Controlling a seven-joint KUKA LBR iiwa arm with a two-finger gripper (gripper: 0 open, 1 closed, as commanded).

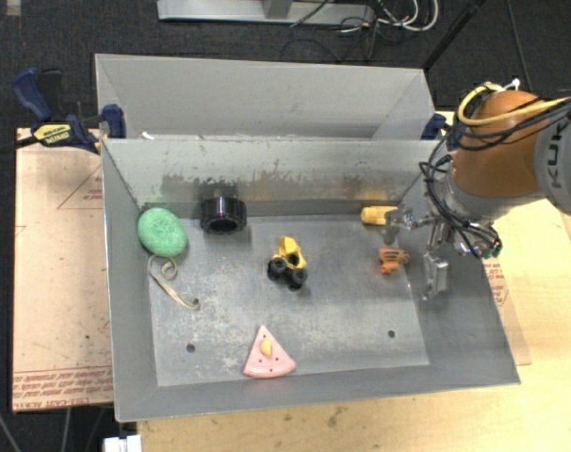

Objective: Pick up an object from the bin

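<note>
**Orange piece [390, 262] just beside the gripper [434, 279]; grip state unreadable**

Camera view: the gripper hangs below the arm's orange wrist cover [497, 153], low over the bare grey sheet-metal floor of the bin [361, 347]. Whether it is open or closed I cannot tell, and nothing can be made out in its grasp.

The orange piece is the nearest thing. It lies just beside the gripper on the side away from the arm, apart from it as far as I can see. It is small and irregular and looks like hard plastic, so it is probably light and stiff and may skid on the smooth metal. I would take it across its narrowest part, squarely from above.

Next nearest is a stubby yellow piece [376, 217], beyond the orange one and close to the bin's back wall. It is smooth and rounded, so it may roll.

Everything else lies well apart from the gripper, farther across the floor:
- a knobbly yellow-and-black toy [287, 264]
- a squat black ring [221, 214] with glossy walls
- a green ball [162, 232], rough-skinned and probably soft
- a thin tan loop [170, 281], limp and flat, which would be awkward to pinch
- a flat pink wedge [269, 356] with a yellow spot, toward the front
</note>
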